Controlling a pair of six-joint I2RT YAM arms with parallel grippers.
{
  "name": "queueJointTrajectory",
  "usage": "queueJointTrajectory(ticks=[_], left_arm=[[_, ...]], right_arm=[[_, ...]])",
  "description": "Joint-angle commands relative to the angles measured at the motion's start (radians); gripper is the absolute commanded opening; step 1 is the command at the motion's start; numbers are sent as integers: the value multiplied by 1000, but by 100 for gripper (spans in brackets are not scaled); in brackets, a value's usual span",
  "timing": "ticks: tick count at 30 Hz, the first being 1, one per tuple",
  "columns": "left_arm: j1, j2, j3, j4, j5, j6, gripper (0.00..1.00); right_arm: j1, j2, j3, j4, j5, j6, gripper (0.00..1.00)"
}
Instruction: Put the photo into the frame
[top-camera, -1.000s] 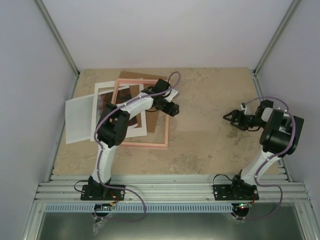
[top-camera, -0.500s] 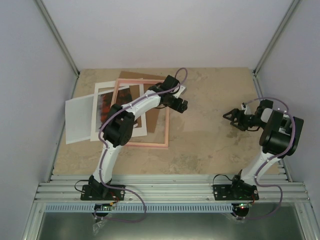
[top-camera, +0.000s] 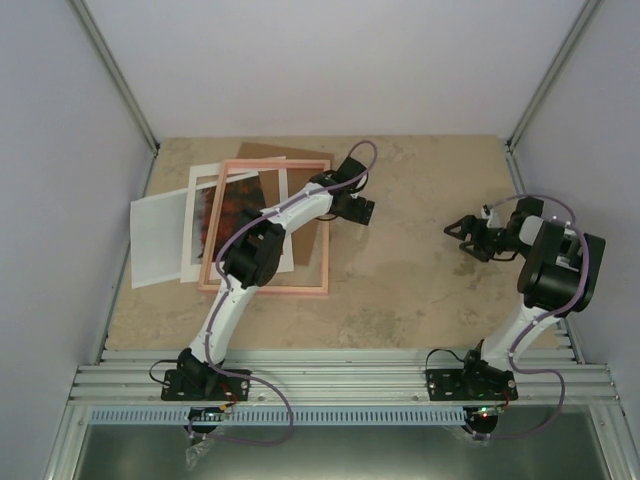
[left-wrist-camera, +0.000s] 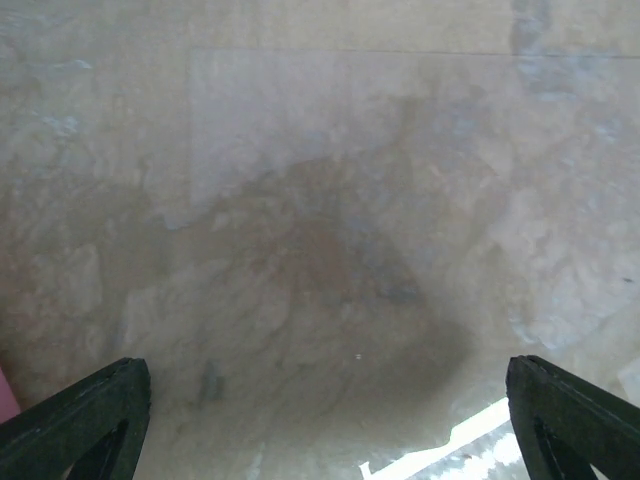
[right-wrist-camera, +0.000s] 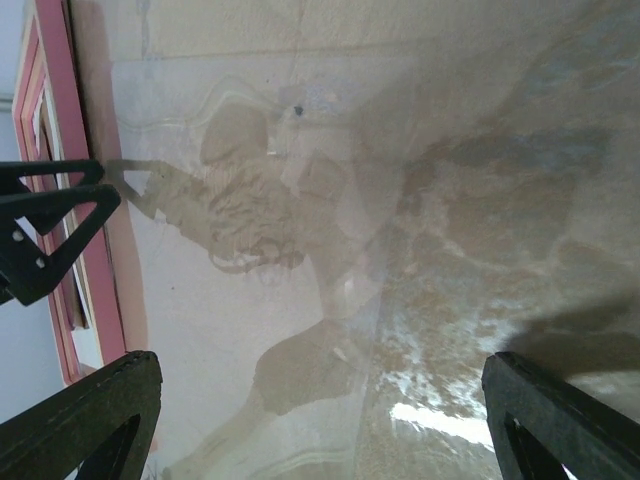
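Pink, thin rectangular picture frame (top-camera: 290, 291) lies flat on the tabletop (top-camera: 420, 290), just left of the left claw (top-camera: 362, 211). The red-orange paper photo (top-camera: 235, 203) shows within its left half. Both claws gape wide and empty. The right claw (top-camera: 456, 235) is well apart, so the left arm is nearer.

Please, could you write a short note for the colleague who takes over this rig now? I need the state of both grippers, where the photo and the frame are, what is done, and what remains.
Left gripper: open, empty, over the table just past the frame's right edge.
Right gripper: open, empty, far to the right, away from the work.
The frame: lies flat at left-centre, overlapping the white mat.
The photo: shows through the mat's window, partly hidden by the left arm.
Done: neither gripper holds anything; the photo does not look fitted.
Left: seat the photo in the frame.
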Motion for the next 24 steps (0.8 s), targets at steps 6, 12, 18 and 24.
queueJointTrajectory(ticks=[6,12,18,24], left_arm=[[-2,41,-53,-84,15,-55,96],[-1,56,-84,-72,155,-55,92],[-1,69,-115,-49,224,-52,92],[-1,83,-122,-27,300,-66,93]], right_arm=[[101,128,-9,-34,122,51,88],[135,202,38,14,-7,95,87],[152,227,65,106,-177,146,86],[199,228,63,199,-221,213,91]])
